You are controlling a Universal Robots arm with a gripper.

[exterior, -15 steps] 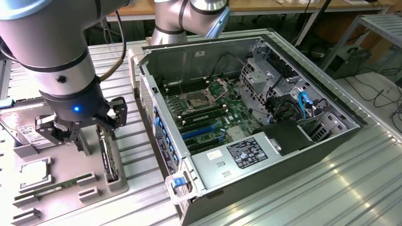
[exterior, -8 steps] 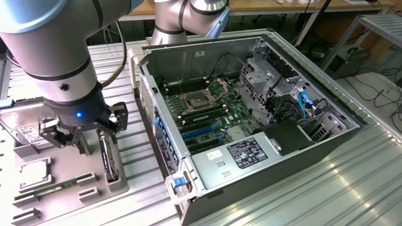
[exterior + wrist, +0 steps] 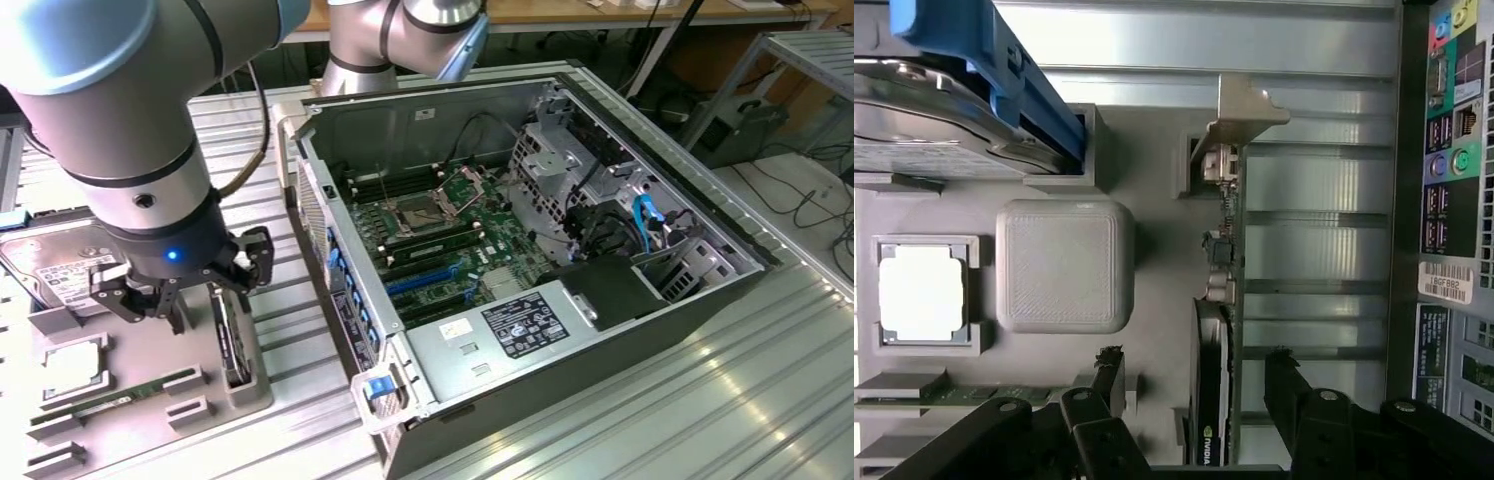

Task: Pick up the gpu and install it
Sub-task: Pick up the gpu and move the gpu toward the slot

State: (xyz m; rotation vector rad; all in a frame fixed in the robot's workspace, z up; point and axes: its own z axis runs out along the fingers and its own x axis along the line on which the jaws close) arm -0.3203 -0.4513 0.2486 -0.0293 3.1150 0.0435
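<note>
The claw (image 3: pixel 1196 365) is spread astride the gpu (image 3: pixel 238 345), with a gap between the card and each of its fingers (image 3: pixel 1284 385). On the exterior view's right of the card, a strip of bare ribbed tabletop (image 3: pixel 304 385) lies free, closed off further right by the tall wall of the open computer case (image 3: pixel 334 265). On the card's other side the grey tray (image 3: pixel 147 440) carries a raised square pad (image 3: pixel 1064 265) and, beyond it, the hard drive (image 3: pixel 54 270).

There is one grey tray (image 3: pixel 1154 260), one flat black gpu card (image 3: pixel 1211 390), one silver hard drive (image 3: pixel 54 272), one square silvery chip (image 3: pixel 921 293), one green memory stick (image 3: pixel 964 397) and one black computer case (image 3: pixel 400 140).
</note>
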